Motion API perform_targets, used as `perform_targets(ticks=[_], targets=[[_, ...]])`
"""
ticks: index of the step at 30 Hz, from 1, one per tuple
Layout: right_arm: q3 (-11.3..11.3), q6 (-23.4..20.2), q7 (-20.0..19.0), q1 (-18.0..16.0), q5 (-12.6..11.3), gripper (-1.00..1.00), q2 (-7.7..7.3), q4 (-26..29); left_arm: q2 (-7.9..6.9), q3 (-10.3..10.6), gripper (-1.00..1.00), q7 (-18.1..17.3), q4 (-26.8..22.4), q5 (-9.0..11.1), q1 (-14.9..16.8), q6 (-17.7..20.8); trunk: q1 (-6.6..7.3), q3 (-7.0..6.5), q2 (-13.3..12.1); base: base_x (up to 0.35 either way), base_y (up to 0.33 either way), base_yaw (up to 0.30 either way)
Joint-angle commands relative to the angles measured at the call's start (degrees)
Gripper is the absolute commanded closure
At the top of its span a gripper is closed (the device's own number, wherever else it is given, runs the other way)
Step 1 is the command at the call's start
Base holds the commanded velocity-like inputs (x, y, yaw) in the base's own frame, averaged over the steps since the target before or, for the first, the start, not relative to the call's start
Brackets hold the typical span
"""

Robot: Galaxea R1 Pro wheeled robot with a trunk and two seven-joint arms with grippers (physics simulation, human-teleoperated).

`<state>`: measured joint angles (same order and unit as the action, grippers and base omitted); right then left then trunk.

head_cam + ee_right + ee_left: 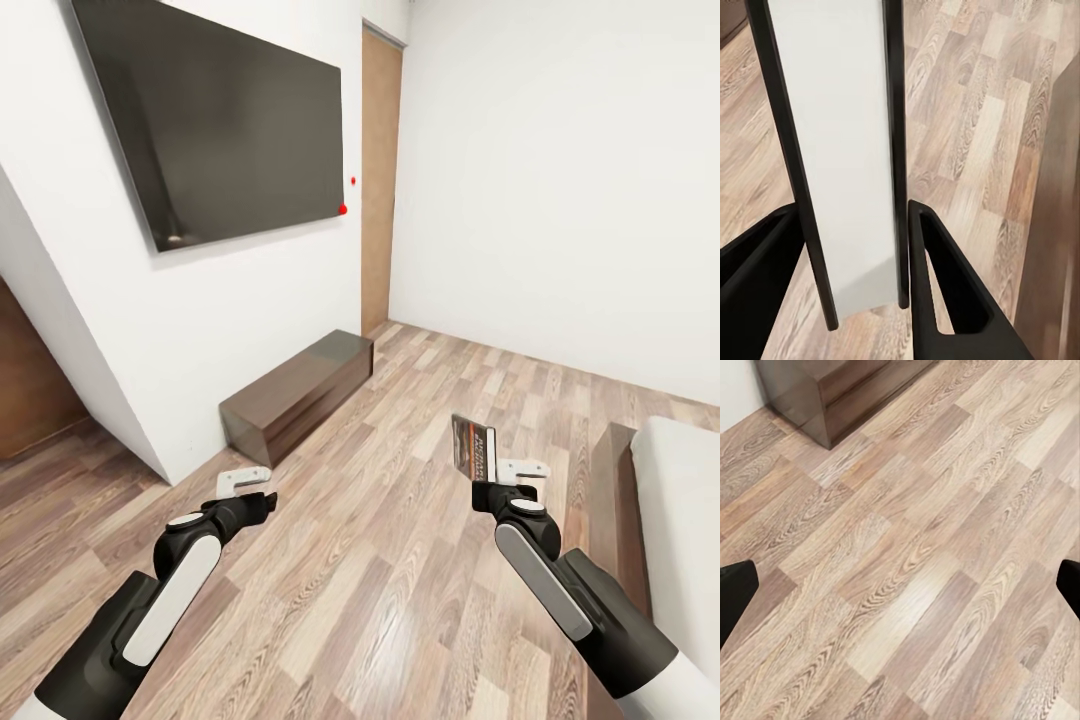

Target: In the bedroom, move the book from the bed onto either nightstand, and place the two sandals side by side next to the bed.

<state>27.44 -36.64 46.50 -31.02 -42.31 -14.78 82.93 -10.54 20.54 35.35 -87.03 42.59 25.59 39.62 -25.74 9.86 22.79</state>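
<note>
From the head view, your right claw [497,478] holds the book [473,447] upright above the wood-plank floor [400,560], its orange and black cover turned toward the left. The bed [680,510] lies at the right edge, its dark frame beside your right forearm and the pale mattress beyond it. Your left claw [250,487] hangs over bare floor, carrying nothing. Ahead on the left, a long dark sideboard [296,394] stands against the white wall, below a black wall screen [215,115], and a brown door [381,180] stands in the far corner.

In the left wrist view, you see the left claw's black fingertips [735,592] at opposite edges of the picture, spread wide, with only floor between them and a corner of the sideboard [832,394] further on.

In the right wrist view, the book [840,150] stands edge-on between the black fingers [945,292], pale page block framed by dark covers, and the claw is clamped on it over the floor [982,112].
</note>
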Motion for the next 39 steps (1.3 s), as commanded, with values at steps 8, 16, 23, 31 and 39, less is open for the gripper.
perform_targets(ticks=[8,16,23,31,39], targets=[[0.16,-0.18,0.60,-0.09,-0.41,1.00,0.00,0.03,-0.09,0.09,-1.00,0.52,-0.07,0.56,0.08,0.10,-0.04,-0.63,0.12,0.000,0.000,0.000],[0.16,-0.18,0.61,-0.09,-0.41,1.00,0.01,0.00,-0.10,0.00,-1.00,0.61,-0.07,0.43,0.08,0.00,-0.04,-1.39,0.12,0.000,0.000,0.000],[0.10,-0.15,0.61,-0.09,-0.37,1.00,-0.04,0.04,-0.10,-0.13,-1.00,0.73,-0.07,0.39,0.08,-0.13,-0.04,-2.06,0.12,0.000,0.000,0.000],[0.07,-0.10,0.54,-0.09,-0.35,1.00,-0.07,0.03,-0.05,-0.15,-1.00,0.77,0.00,0.46,0.08,-0.15,-0.04,-2.81,0.12,0.000,0.000,0.000],[0.07,-0.09,0.52,-0.09,-0.33,1.00,-0.03,-0.14,-0.01,0.00,-1.00,0.69,-0.03,0.62,0.08,-0.15,-0.04,-3.57,0.12,0.000,0.000,0.000]])
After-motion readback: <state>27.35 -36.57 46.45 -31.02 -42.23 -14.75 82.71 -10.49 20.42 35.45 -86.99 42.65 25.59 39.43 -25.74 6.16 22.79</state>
